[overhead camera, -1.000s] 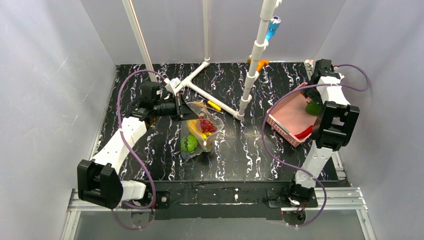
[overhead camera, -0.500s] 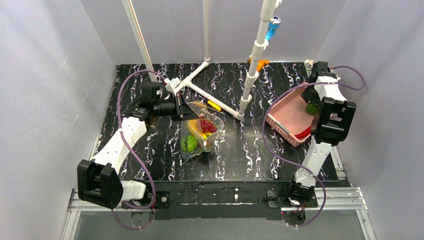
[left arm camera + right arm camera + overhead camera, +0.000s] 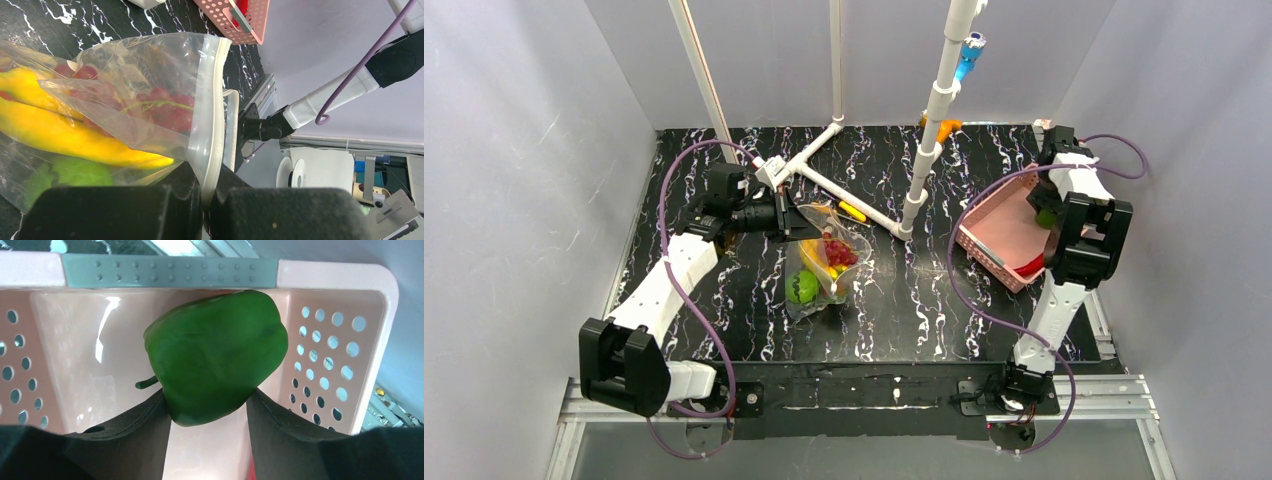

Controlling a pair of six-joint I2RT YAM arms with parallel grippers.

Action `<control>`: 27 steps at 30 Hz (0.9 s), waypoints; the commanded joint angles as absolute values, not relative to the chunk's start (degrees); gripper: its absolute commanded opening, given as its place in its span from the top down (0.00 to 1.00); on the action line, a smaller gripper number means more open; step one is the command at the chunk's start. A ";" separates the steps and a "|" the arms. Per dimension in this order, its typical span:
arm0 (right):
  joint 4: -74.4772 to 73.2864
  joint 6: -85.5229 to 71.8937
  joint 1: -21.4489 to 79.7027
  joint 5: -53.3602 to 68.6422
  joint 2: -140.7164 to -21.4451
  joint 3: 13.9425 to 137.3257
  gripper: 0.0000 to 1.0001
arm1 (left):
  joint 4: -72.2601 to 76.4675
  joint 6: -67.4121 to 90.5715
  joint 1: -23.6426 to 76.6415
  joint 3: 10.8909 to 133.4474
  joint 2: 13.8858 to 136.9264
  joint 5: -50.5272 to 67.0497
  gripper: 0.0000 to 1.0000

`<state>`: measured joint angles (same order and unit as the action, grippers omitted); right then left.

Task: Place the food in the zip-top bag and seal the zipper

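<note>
The clear zip-top bag [image 3: 824,275] lies mid-table holding yellow bananas [image 3: 60,135], dark red grapes [image 3: 165,107] and a green round food [image 3: 802,288]. My left gripper [image 3: 792,222] is shut on the bag's mouth edge, pinching the zipper strip [image 3: 212,125] between its fingers in the left wrist view [image 3: 207,200]. My right gripper [image 3: 1049,205] reaches into the pink basket [image 3: 999,225]. Its fingers touch both sides of a green pepper [image 3: 215,355] that rests against the basket's end wall [image 3: 330,340]. A red pepper [image 3: 1032,266] lies at the basket's near end.
A white pipe frame [image 3: 844,190] lies across the back of the table, with an upright pipe [image 3: 929,130] beside it. A small yellow tool [image 3: 852,211] sits next to the bag's far side. An orange-handled tool [image 3: 946,127] is at the back wall.
My right arm has moved lower into the basket, covering most of the green pepper. The basket's far corner has tilted up slightly. The left arm and bag have not moved.
</note>
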<state>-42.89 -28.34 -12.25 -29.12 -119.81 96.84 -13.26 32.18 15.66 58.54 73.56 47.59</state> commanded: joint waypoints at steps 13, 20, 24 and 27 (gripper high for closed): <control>-33.03 -27.15 -5.54 -18.30 -92.03 75.04 0.85 | -11.64 31.91 15.96 58.20 73.55 49.49 1.00; -26.73 -25.03 -5.08 -15.08 -77.07 62.17 0.82 | -13.18 30.33 15.91 58.36 74.27 47.81 1.00; -30.18 -25.98 -5.74 -14.20 -79.30 66.29 0.65 | -13.16 30.45 16.24 58.35 74.81 48.05 1.00; -30.10 -26.99 -6.49 -14.43 -82.34 67.94 0.46 | -13.41 29.97 16.71 58.25 74.51 47.30 1.00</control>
<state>-31.92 -26.68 -5.56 -15.11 -79.20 64.47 -13.34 31.22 15.97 58.48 75.18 46.94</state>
